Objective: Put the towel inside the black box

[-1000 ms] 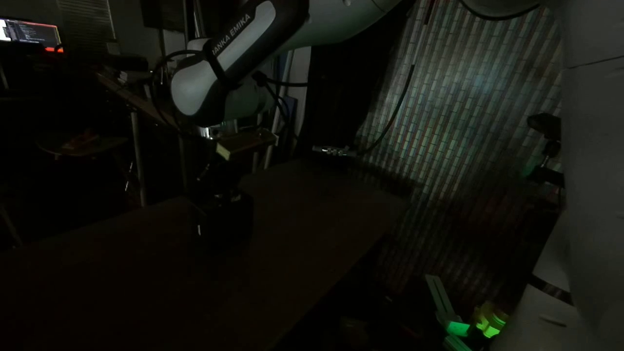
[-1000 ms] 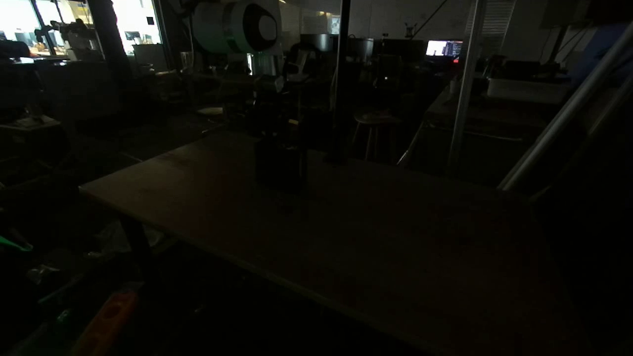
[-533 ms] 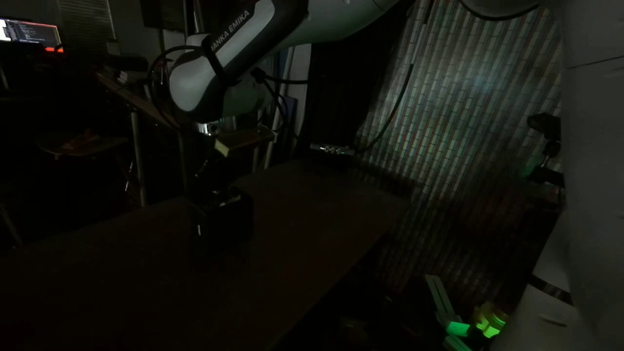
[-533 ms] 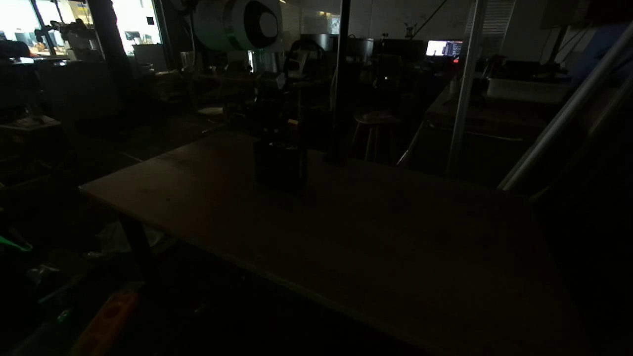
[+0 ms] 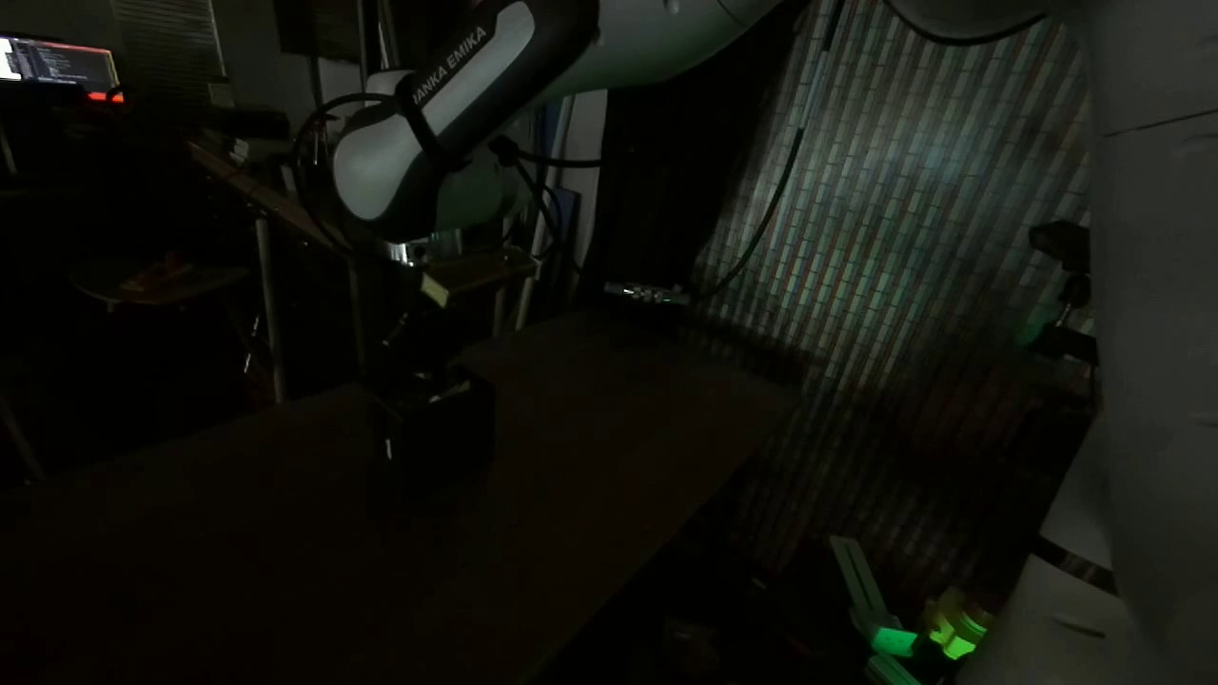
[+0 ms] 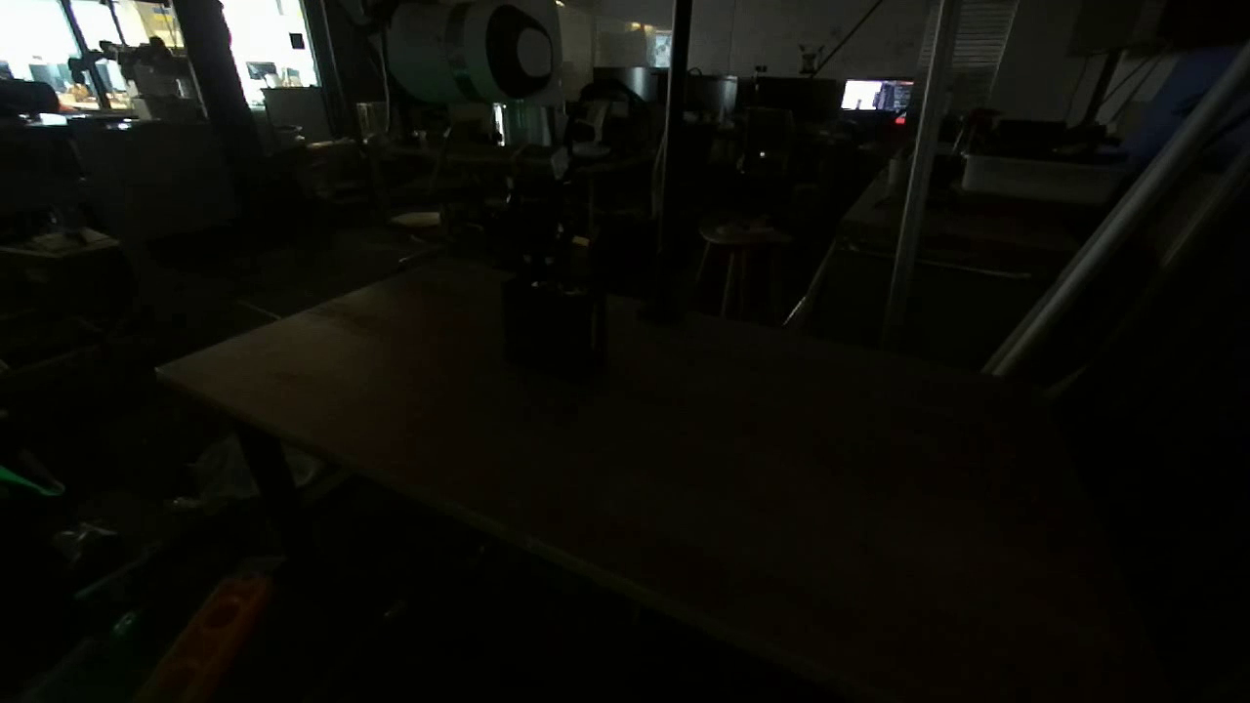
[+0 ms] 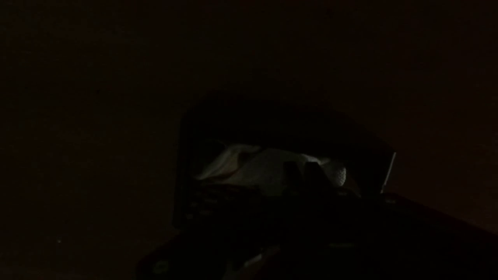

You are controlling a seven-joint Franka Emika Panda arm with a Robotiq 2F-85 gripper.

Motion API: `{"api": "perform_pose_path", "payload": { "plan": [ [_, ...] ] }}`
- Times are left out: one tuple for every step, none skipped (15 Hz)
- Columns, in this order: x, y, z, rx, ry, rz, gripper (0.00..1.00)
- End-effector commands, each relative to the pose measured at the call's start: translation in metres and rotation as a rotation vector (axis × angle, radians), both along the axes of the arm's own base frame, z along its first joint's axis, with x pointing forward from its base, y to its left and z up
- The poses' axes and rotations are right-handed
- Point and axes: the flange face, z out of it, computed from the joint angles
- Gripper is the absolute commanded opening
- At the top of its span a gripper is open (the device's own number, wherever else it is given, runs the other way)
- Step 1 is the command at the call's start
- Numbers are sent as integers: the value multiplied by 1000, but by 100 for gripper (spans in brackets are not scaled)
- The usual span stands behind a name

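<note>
The black box (image 5: 438, 433) stands upright on the table, and it also shows in an exterior view (image 6: 554, 332) and in the wrist view (image 7: 272, 120). A pale towel (image 7: 260, 171) lies crumpled inside the box. A light strip of the towel shows at the box opening in an exterior view (image 5: 450, 390). My gripper (image 7: 302, 165) is over the box opening, with its dark fingertips close together in front of the towel and a narrow pale gap between them. It is too dark to tell whether they pinch the cloth. Part of the opening is hidden by the gripper.
The dark table (image 6: 420, 410) has its near edge (image 6: 586, 576) running across an exterior view. A small metal-looking device with a cable (image 5: 647, 293) is at the table's far end. A ribbed wall (image 5: 894, 219) rises beside the table. The room is very dark.
My arm and gripper have risen slightly over the box and then moved only a little. The pale cloth at the box opening shows more plainly. The box has not moved.
</note>
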Motion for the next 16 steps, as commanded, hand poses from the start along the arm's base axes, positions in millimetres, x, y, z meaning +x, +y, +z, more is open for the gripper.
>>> {"api": "perform_pose_path", "payload": {
  "plan": [
    [6, -3, 3, -2, -19, 17, 12],
    [5, -4, 1, -1, -18, 16, 12],
    [5, -4, -1, 1, -17, 16, 12],
    [5, -4, -3, 2, -15, 15, 12],
    [5, -4, -6, 4, -13, 14, 12],
    [5, -5, -8, 4, -12, 13, 12],
    [6, -6, -10, 4, -15, 11, 12],
    [6, -7, -11, 5, -19, 8, 12],
    [7, -10, -13, 6, -24, 5, 12],
    [8, -12, -14, 7, -26, 2, 12],
    [9, -14, -18, 8, -28, 0, 12],
    [10, -15, -22, 13, -30, -3, 12],
    [10, -16, -28, 19, -27, -5, 12],
    [10, -16, -33, 26, -29, -7, 12],
    [10, -16, -41, 34, -26, -9, 12],
    [9, -16, -46, 39, -25, -9, 12]
  ]
}}
